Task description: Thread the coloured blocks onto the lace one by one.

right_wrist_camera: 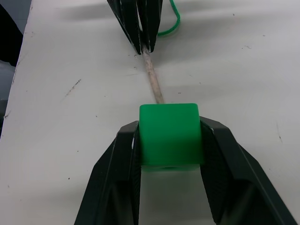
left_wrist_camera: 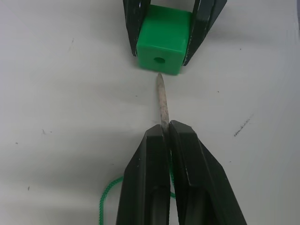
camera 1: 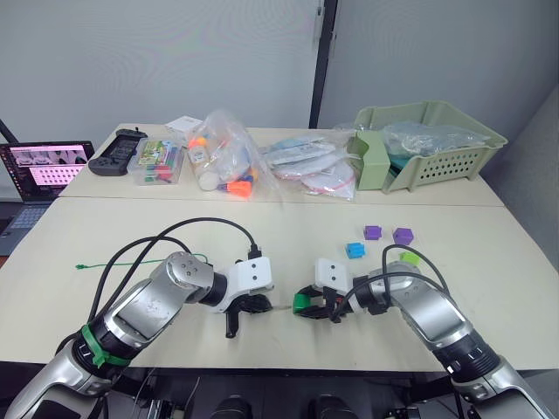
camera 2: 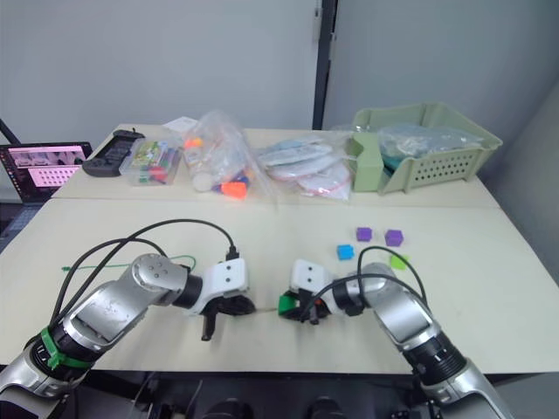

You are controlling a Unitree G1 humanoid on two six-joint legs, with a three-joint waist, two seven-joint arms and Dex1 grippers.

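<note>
With the first cube not yet threaded, step in hand is insertion. Left gripper point(left_wrist_camera: 165, 136) clenched on the thin green cord lace point(left_wrist_camera: 107, 199) right behind its stiff beige needle tip point(left_wrist_camera: 162, 98), which sticks out ahead of the jaws. Tip sits just short of the hole in the small bright green plastic cube point(left_wrist_camera: 160, 40), pinched between right gripper point(right_wrist_camera: 169, 140) jaws. Tip looks slightly off the hole; next move likely needs a small realign, then a straight push through. Four other cubes point(camera 1: 373, 232) lie well beyond the right jaws.
</note>
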